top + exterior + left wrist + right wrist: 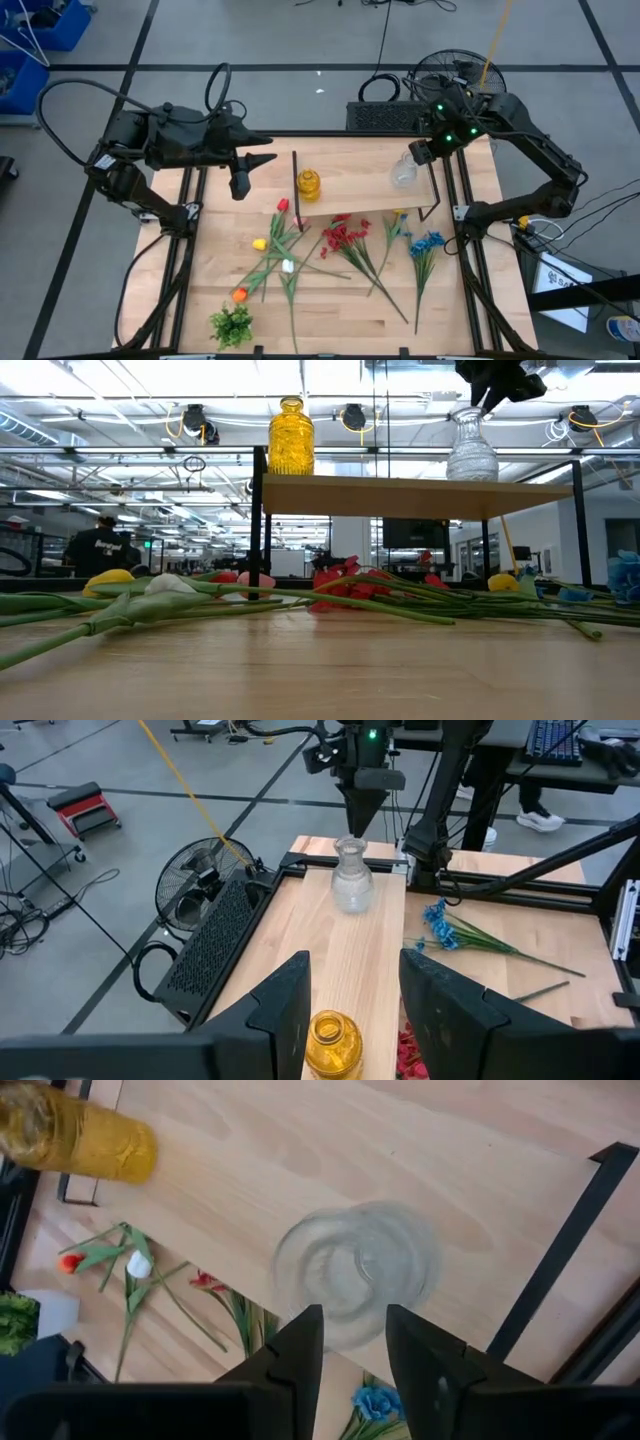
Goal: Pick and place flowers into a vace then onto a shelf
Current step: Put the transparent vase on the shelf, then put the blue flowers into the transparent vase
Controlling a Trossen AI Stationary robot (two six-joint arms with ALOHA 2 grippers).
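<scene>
My right pincer (352, 1350) hangs open directly over the clear ribbed glass vase (358, 1270), which stands free on the narrow light-wood shelf (360, 185) beside the yellow glass bottle (308, 184). My left pincer (352, 990) waits open high up, off to the left of that bottle. The green-stemmed artificial flowers (345, 240) lie scattered on the surface (330, 320), none yet in a vase.

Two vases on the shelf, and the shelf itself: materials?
Clear vase: looks like glass, transparent, ribbed; may be plastic. Yellow vase: translucent tinted glass or plastic, textured surface. Shelf: light wood plank with visible grain, matte, on thin black metal-looking legs.
</scene>
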